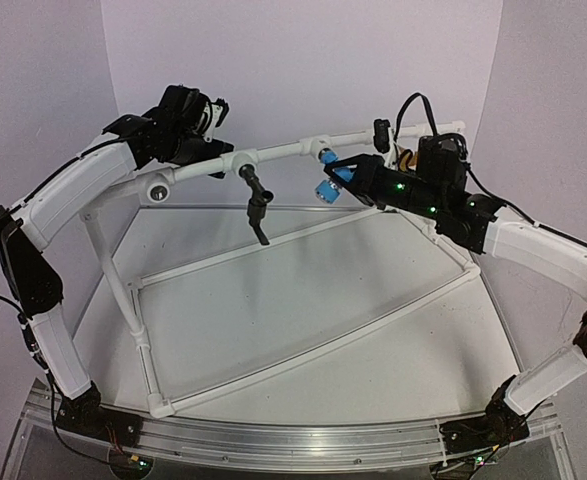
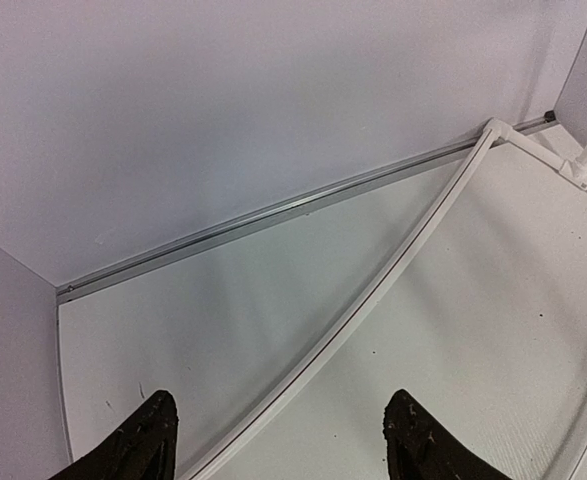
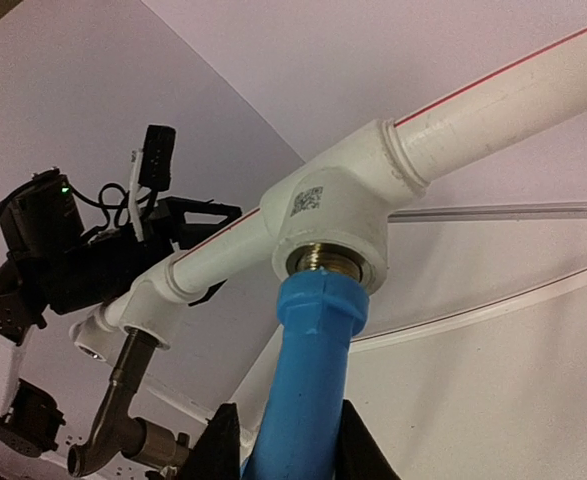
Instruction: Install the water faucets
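The right gripper [image 3: 288, 430] has its two fingers close on either side of the blue faucet [image 3: 308, 360], though I cannot tell whether they press it or stand just slack. The faucet's long axis runs straight up from between them into the tee socket [image 3: 333, 215] of the white pipe frame [image 3: 493, 110], with brass thread showing at the socket mouth, so further turning would likely go about that axis. The left gripper [image 2: 278, 440] stands open and empty above the tabletop [image 2: 223, 330], well apart beyond the hanging black faucet [image 3: 123, 400], leaving the right arm nearer.
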You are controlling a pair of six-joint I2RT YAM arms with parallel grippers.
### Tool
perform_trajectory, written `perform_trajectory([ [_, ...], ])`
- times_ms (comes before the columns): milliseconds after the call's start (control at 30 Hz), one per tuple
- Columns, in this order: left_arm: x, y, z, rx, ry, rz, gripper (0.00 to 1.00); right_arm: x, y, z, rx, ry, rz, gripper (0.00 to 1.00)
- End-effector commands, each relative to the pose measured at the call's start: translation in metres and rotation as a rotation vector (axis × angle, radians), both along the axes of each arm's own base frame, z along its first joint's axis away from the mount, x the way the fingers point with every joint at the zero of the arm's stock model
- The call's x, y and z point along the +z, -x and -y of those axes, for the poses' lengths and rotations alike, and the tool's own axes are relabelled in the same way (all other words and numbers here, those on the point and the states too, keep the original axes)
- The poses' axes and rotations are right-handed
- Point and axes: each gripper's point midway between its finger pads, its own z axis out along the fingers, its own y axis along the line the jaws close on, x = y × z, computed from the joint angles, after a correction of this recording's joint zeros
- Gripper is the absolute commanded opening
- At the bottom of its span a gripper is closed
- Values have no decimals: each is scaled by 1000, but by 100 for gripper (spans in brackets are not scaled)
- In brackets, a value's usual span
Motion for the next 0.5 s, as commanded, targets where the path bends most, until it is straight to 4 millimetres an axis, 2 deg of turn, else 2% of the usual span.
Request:
perform_trajectory([
  [0,13,17,7,-41,38,14,70,43,19,4,76,-106,70,45],
  [233,17,19,4,-36,39,24,71,34,19,14,31,-33,78,70],
  [467,18,20,2,-34,37,26,71,36,26,37,-45,90,133,98],
])
